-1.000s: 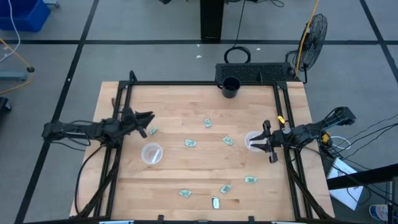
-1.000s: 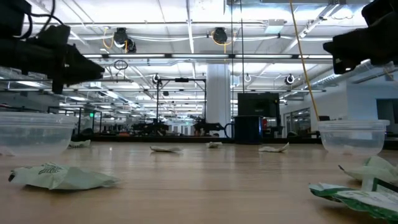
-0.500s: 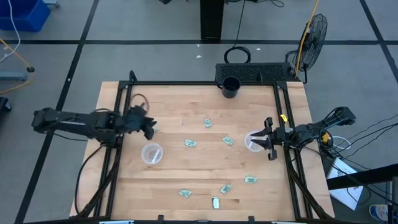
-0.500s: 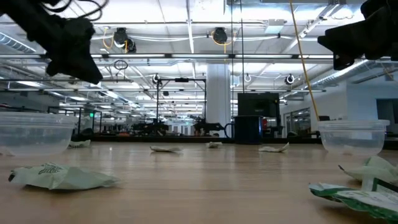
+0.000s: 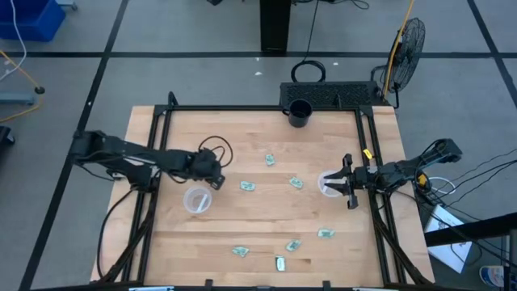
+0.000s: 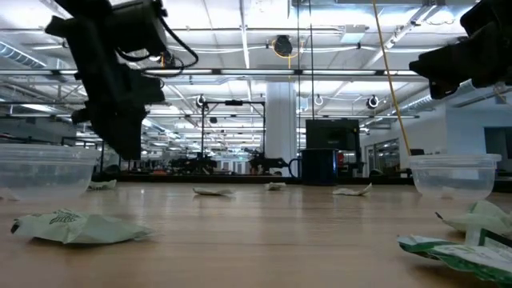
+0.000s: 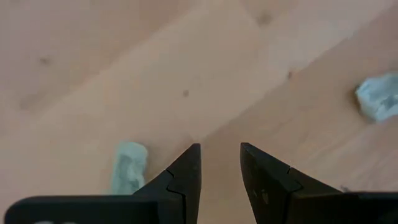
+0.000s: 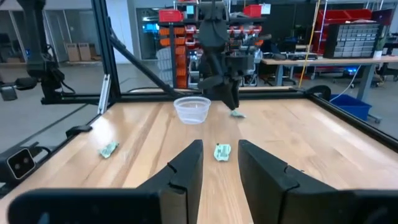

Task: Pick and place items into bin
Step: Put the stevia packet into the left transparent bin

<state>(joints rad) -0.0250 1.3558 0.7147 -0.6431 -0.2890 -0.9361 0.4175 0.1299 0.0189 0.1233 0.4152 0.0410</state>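
Observation:
Several tiny pale green crinkled pieces lie flat on the wooden table: one, one, one, and more near the near edge. My left gripper is open with a narrow gap and points down just above the table, beside the left clear cup. In the left wrist view one piece lies just outside one finger and another lies farther off. My right gripper is open and hovers over the right clear cup, aimed level at a piece.
A dark mug stands at the far edge. Black frame rails run along the table's left and right sides. The middle of the table holds only scattered pieces. The low view shows the left cup and the right cup.
My left arm has swung from the left rail toward the table's middle and right. Its gripper has tipped from level to pointing down and now sits lower, next to the left cup. The piece that lay beside it is now under the arm in the high view.

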